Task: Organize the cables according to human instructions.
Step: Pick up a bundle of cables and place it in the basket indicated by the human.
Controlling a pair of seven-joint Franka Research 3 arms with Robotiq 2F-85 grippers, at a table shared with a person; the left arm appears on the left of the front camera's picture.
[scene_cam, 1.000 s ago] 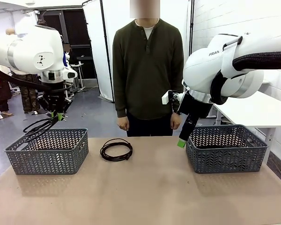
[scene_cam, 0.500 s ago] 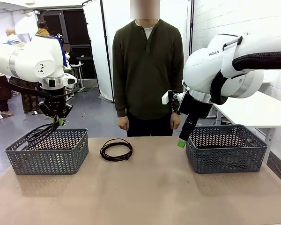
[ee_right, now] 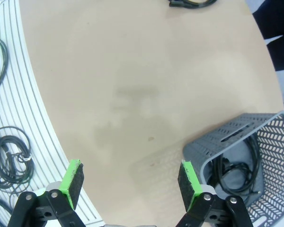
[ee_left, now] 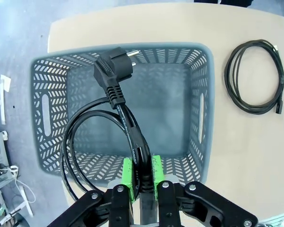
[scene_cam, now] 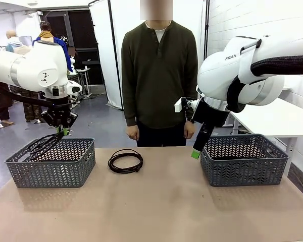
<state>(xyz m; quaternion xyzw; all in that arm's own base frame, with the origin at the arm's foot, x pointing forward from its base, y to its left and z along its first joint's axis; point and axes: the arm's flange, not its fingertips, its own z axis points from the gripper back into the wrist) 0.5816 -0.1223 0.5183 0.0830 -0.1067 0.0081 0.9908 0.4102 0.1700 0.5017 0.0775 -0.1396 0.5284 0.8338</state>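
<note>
Left wrist view: jaws tight around cable (ee_left: 125, 121)

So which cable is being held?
The black coiled cable with the chunky plug, pinched in the left end effector; the thinner black coil lies flat, untouched.

The table (scene_cam: 161, 212) top is seen as a smooth, matt tan sheet, like card or paper, faintly mottled near the middle. The left basket (ee_left: 201, 109) and the right basket (scene_cam: 242, 169), at the table's side edges, are moulded in matt grey plastic with a herringbone lattice. The clamped cable (ee_left: 128, 127) is sheathed in black, rubbery-looking plastic with a slight sheen. Its plug (ee_left: 114, 71) is moulded and ribbed. The coiled cable (scene_cam: 125, 161) near the far edge is finished alike. Matt green pads (ee_left: 127, 172) are fitted to the left gripper (ee_left: 142, 172) and the right gripper (ee_right: 130, 177). The arm shells (scene_cam: 227, 70) are glossy white plastic. The shirt (scene_cam: 156, 96) worn by the human (scene_cam: 160, 60) is matt knitted cloth.
</note>
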